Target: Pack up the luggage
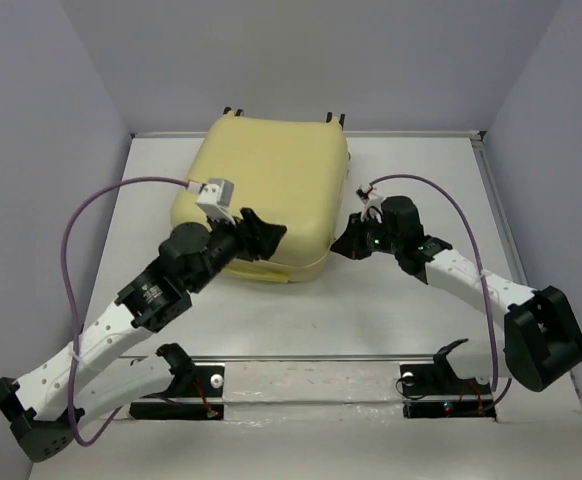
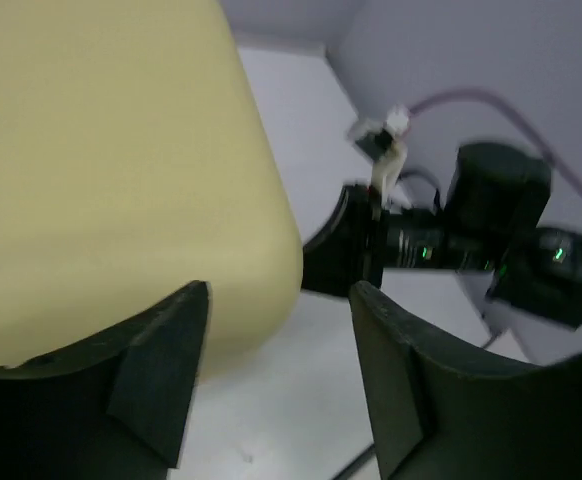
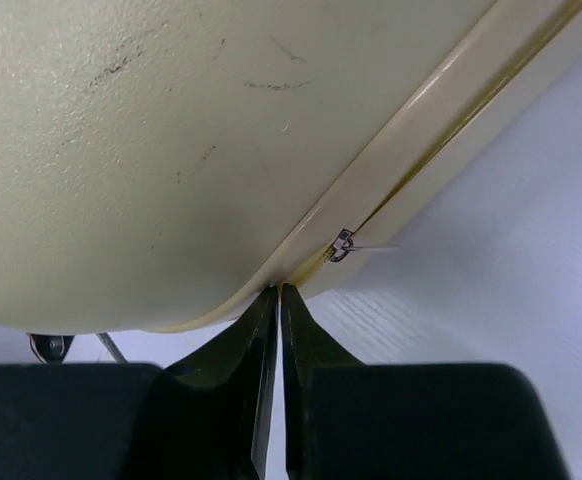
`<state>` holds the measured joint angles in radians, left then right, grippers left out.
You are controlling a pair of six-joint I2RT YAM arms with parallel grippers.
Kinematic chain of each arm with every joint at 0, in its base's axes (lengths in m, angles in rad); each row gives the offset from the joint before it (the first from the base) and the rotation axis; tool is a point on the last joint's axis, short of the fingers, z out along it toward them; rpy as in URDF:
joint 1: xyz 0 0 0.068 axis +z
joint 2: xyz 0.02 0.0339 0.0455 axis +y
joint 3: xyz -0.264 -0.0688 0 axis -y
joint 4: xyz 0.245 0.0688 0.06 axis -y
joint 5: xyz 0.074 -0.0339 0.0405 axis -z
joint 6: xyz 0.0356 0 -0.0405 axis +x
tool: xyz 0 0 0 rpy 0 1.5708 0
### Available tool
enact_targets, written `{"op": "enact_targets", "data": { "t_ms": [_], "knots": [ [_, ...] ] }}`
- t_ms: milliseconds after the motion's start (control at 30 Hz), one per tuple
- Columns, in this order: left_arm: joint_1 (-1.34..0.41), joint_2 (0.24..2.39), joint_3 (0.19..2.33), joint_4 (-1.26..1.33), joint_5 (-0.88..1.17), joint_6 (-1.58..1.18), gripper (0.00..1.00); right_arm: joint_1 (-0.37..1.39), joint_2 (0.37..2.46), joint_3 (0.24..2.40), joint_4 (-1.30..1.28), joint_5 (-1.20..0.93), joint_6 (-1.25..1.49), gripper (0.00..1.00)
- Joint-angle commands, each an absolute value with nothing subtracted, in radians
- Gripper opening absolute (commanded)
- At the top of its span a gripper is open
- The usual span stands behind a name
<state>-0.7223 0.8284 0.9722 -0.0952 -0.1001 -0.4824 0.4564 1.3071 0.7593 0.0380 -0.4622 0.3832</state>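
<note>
The luggage point(image 1: 271, 185) is a pale-yellow hard-shell suitcase lying flat and closed at the back middle of the table. My left gripper point(image 1: 261, 235) is open and empty over its near edge; in the left wrist view the open fingers point(image 2: 281, 290) frame the rounded shell corner point(image 2: 101, 150). My right gripper point(image 1: 346, 243) is shut, its tips point(image 3: 279, 290) pressed against the seam of the suitcase's right side point(image 3: 171, 120). A small metal zipper pull point(image 3: 343, 245) sits on that seam just right of the tips, apart from them.
Black caster wheels point(image 1: 233, 112) stick out at the suitcase's far edge against the back wall. Side walls enclose the white table point(image 1: 401, 310). Purple cables point(image 1: 76, 240) loop off both arms. The right arm's wrist point(image 2: 451, 240) shows in the left wrist view.
</note>
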Motion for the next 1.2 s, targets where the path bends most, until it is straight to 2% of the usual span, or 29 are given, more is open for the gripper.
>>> {"op": "enact_targets", "data": {
  "t_ms": [0,100,300,400,633,667,700,867,1000,1167],
  "knots": [
    [-0.923,0.738,0.804,-0.127,-0.248,-0.581,0.61,0.569,1.299,0.828,0.127,-0.443,0.391,0.11],
    [-1.014,0.684,0.684,-0.137,-0.253,-0.676,0.52,0.569,1.289,0.824,0.137,-0.408,0.390,0.13],
    [-1.063,0.626,0.468,-0.081,-0.339,-0.848,0.52,0.569,1.246,0.687,0.149,-0.232,0.290,0.23],
    [-1.062,0.649,0.448,-0.026,-0.342,-0.842,0.56,0.549,1.284,0.626,0.300,-0.294,0.229,0.33],
    [-1.060,0.747,0.442,-0.029,-0.428,-0.830,0.62,0.470,1.313,0.572,0.470,-0.505,0.075,0.43],
    [-1.057,0.742,0.436,-0.032,-0.448,-0.836,0.65,0.469,1.313,0.569,0.488,-0.509,0.075,0.48],
    [-1.040,0.727,0.414,-0.034,-0.465,-0.847,0.69,0.441,1.331,0.575,0.494,-0.538,0.066,0.49],
    [-0.887,0.646,0.292,0.047,-0.416,-0.884,0.73,0.430,1.437,0.644,0.499,-0.678,0.037,0.53],
    [-0.757,0.604,0.244,0.087,-0.362,-0.874,0.79,0.430,1.502,0.657,0.529,-0.707,0.023,0.54],
    [-0.701,0.672,0.229,0.204,-0.255,-0.842,0.78,0.430,1.538,0.681,0.575,-0.719,0.014,0.54]
  ]
}}
